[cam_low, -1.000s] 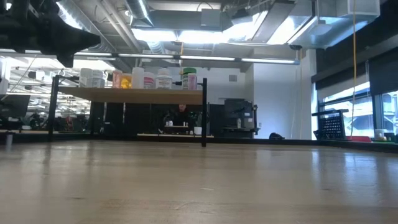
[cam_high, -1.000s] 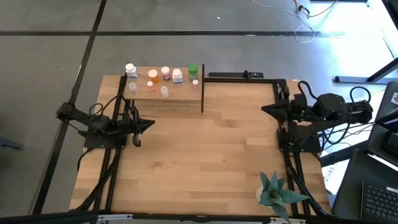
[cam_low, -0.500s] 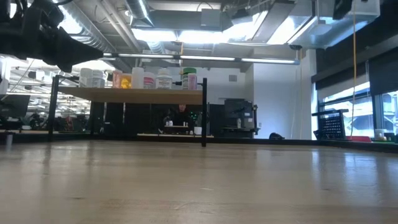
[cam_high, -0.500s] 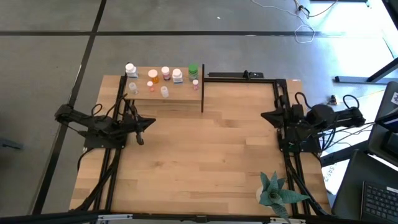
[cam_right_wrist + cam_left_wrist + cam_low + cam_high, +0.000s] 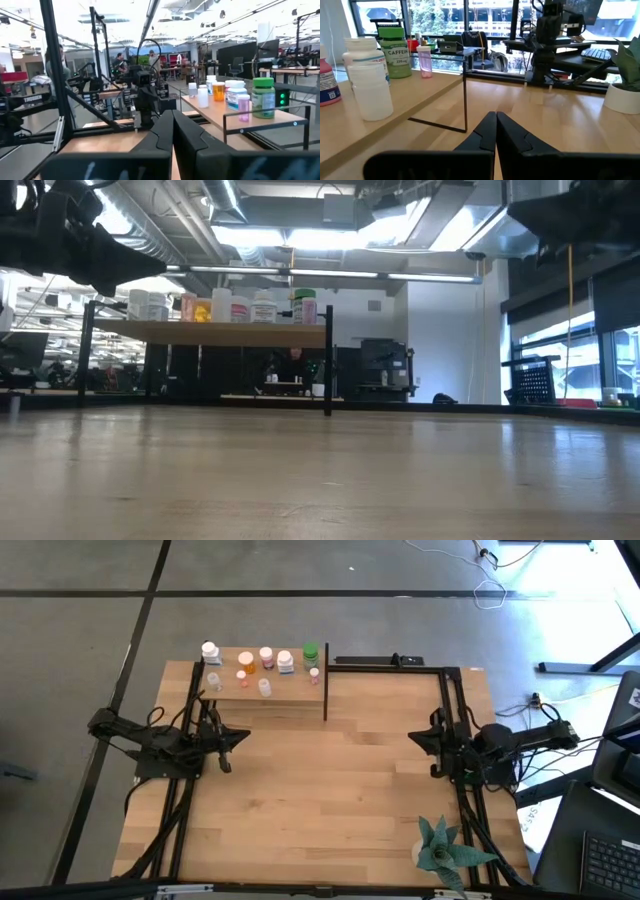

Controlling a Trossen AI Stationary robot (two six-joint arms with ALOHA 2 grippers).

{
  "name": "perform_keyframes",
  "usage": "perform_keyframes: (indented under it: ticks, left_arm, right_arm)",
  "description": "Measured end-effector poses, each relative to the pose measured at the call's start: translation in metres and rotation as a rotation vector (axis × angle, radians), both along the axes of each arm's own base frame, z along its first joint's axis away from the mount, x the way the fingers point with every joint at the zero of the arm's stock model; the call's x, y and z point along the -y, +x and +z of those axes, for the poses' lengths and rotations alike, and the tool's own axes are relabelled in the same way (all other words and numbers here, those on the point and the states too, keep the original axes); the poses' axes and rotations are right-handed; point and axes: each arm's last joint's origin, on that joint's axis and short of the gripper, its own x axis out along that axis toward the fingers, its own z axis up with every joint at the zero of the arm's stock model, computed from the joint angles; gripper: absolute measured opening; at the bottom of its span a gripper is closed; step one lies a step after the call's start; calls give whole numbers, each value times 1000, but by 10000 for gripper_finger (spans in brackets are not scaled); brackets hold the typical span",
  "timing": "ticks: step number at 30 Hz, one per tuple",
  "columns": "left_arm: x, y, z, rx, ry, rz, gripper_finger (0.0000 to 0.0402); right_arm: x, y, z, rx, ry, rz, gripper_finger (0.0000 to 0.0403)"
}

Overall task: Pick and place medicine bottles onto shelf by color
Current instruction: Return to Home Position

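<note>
Wooden shelf (image 5: 290, 693) on thin black posts, set at the far left corner of the tabletop (image 5: 330, 790), its long axis running from side to side. The medicine bottles (image 5: 265, 660) stand upright on it; you will find none on the bare table. The green bottle (image 5: 310, 652) marks the shelf's right end and an orange bottle (image 5: 248, 663) sits nearer the middle.

Left gripper (image 5: 496, 116): fingers pressed together on nothing, hanging over the table's left side just nearward of the shelf and pointing toward the table's middle. The bottles lie to the far side of these fingers, off their line rather than ahead of them.

Right gripper (image 5: 173, 114): fingers likewise closed and empty, over the right side, well apart from the shelf and facing the left arm across the table. The left arm is much the nearer of the two to the shelf.

With nothing left to carry, you should read the coming move as a withdrawal to rest. It appears to turn only on the left arm keeping clear of the shelf's near edge and posts.

Hard to make out: the small clear bottles from above, and the exact count. In the low view the front bottles mask those behind, so you cannot confirm the colour grouping. That view also cuts both arms at its upper edge. A plant (image 5: 440, 845) stands at the near right, apart from the work.
</note>
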Motion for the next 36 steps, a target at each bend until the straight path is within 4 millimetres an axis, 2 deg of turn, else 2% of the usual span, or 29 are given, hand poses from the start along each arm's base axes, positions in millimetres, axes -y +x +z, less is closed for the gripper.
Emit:
perform_keyframes:
  ticks: [6, 10, 14, 22, 28, 36]
  left_arm:
    - [0, 0, 0, 3, -7, -1, 0]
    - [0, 0, 0, 7, -18, -2, 0]
    - [0, 0, 0, 6, -17, -2, 0]
    - [0, 0, -2, -9, -11, -2, 0]
    - [0, 1, -6, -54, 4, -1, 0]
    - [0, 1, -6, -56, 5, -1, 0]
  right_arm:
    - [3, -2, -22, 48, 9, -16, 7]
    - [4, -4, -23, 44, -4, -30, 7]
    - [5, -4, -23, 26, -90, -61, 7]
    - [6, -4, -26, 9, 7, -94, 7]
    - [6, -2, -33, -63, 3, -91, 7]
    - [6, -2, -33, -71, 0, -92, 7]
